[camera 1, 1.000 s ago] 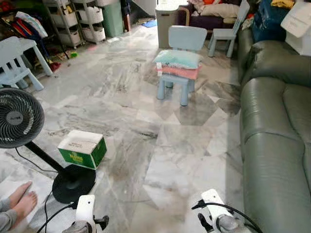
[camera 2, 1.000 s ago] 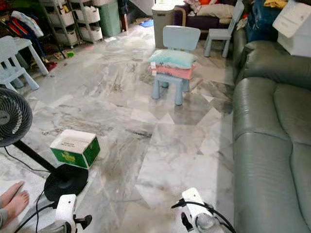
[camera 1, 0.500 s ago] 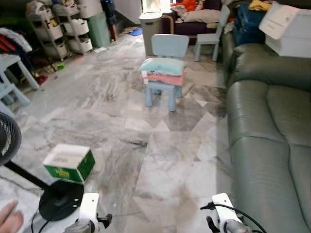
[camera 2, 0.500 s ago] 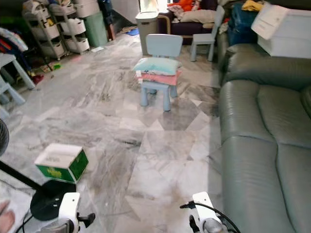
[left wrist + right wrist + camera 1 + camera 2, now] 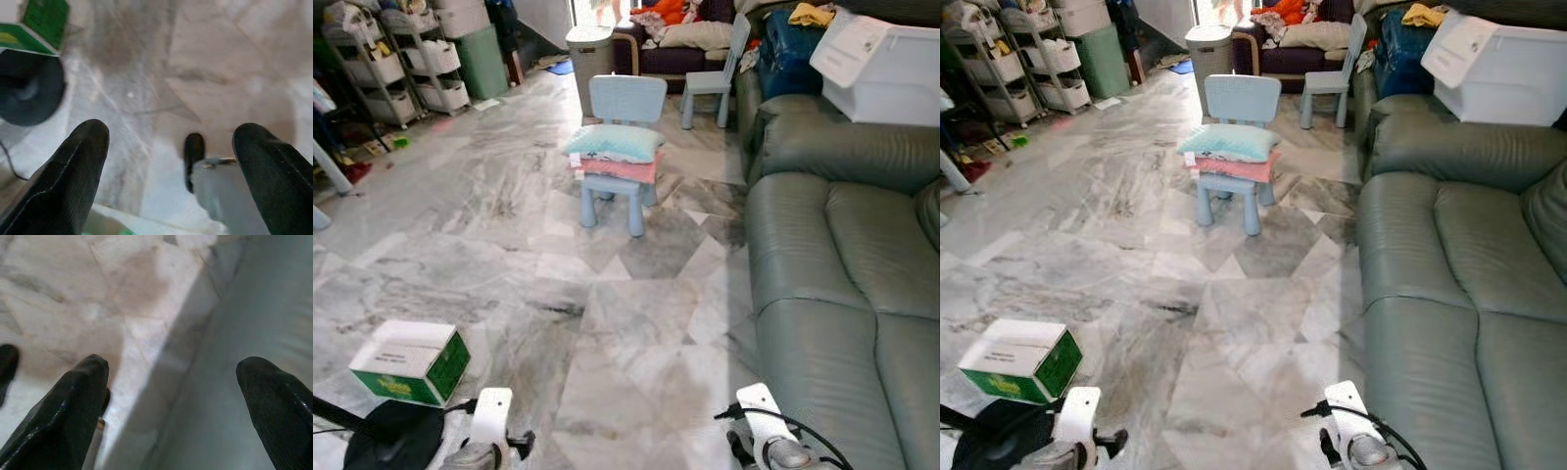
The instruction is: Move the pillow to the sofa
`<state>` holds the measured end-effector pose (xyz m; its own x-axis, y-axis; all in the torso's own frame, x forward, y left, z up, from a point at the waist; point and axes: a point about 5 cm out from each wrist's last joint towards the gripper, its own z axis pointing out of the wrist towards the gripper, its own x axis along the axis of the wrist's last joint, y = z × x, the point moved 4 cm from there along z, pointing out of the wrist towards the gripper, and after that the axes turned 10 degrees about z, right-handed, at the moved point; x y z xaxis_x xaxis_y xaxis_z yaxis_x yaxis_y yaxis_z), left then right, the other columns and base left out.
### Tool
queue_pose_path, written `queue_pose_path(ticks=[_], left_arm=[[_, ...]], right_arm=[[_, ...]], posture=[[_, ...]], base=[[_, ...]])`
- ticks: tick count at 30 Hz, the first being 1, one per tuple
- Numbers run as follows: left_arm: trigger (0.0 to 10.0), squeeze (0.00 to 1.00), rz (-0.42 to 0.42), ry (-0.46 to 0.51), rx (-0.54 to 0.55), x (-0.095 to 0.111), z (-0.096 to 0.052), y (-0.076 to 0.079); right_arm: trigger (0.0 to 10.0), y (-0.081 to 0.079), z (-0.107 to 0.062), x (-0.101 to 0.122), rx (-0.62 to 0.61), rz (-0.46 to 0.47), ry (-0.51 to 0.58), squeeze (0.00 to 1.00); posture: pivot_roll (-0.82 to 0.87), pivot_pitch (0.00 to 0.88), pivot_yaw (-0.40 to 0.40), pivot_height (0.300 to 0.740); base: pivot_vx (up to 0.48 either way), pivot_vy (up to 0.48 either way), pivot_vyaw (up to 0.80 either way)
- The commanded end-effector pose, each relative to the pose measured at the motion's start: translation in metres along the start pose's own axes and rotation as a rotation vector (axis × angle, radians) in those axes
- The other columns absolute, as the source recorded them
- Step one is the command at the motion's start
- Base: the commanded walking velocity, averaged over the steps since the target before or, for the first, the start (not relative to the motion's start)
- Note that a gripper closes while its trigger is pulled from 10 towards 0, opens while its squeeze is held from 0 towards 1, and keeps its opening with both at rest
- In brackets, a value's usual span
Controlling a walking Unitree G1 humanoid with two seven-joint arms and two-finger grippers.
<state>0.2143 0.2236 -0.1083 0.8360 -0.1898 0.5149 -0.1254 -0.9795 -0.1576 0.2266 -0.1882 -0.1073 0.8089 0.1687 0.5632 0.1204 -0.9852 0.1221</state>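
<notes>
A light teal pillow (image 5: 613,143) lies on top of a pink pillow (image 5: 619,168), both stacked on a small pale-blue child's chair (image 5: 625,104) ahead of me across the marble floor. The grey-green leather sofa (image 5: 847,255) runs along my right side. Both arms hang low at the bottom edge of the head views, far from the pillows. In the left wrist view my left gripper (image 5: 176,166) is open over the floor. The right wrist view has my right gripper (image 5: 176,404) open above the floor beside the sofa's base (image 5: 254,347).
A green and white carton (image 5: 409,361) and a fan's black round base (image 5: 386,436) sit on the floor at my near left. White storage boxes (image 5: 876,61) rest on the sofa's far end. Shelving racks (image 5: 416,54), a bin (image 5: 588,49) and a second small chair (image 5: 713,73) stand at the back.
The camera has moved forward and turned right: chair and pillows shifted left and look nearer, the sofa takes more of the view, and the fan head and a person's foot have left the frame.
</notes>
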Motion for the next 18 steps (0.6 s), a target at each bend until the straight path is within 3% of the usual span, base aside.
queue_pose_path(ticks=[1, 3, 6, 8, 15, 18], left_arm=[[10.0, 0.00, -0.031, 0.027, 0.020, 0.007, 0.000, -0.008], [10.0, 0.00, -0.054, 0.051, 0.019, 0.013, 0.000, -0.009], [10.0, 0.00, -0.023, 0.084, 0.018, 0.023, 0.000, -0.011], [10.0, 0.00, -0.065, 0.079, 0.004, 0.023, 0.000, -0.009], [10.0, 0.00, -0.034, 0.050, -0.014, 0.018, 0.001, 0.002], [10.0, 0.00, -0.045, 0.045, -0.023, 0.017, 0.002, 0.005]], right_arm=[[10.0, -0.006, 0.001, 0.005, 0.014, -0.008, 0.009, 0.00], [10.0, -0.006, 0.001, 0.005, 0.014, -0.012, 0.009, 0.00], [10.0, -0.006, 0.001, 0.005, 0.014, -0.016, 0.009, 0.00], [10.0, -0.006, 0.001, 0.005, 0.015, -0.018, 0.009, 0.00], [10.0, -0.006, 0.001, 0.006, 0.023, -0.049, 0.010, 0.00], [10.0, -0.006, 0.001, 0.007, 0.025, -0.066, 0.010, 0.00]], posture=[[0.08, 0.000, 0.040, 0.740], [0.08, 0.000, 0.040, 0.740], [0.08, 0.000, 0.041, 0.740], [0.08, 0.000, 0.041, 0.740], [0.07, 0.000, 0.042, 0.740], [0.07, 0.000, 0.041, 0.740]], base=[[0.000, 0.000, 0.00], [0.000, 0.000, 0.00], [0.000, 0.000, 0.00], [0.000, 0.000, 0.00], [0.000, 0.000, 0.00], [0.000, 0.480, 0.00]])
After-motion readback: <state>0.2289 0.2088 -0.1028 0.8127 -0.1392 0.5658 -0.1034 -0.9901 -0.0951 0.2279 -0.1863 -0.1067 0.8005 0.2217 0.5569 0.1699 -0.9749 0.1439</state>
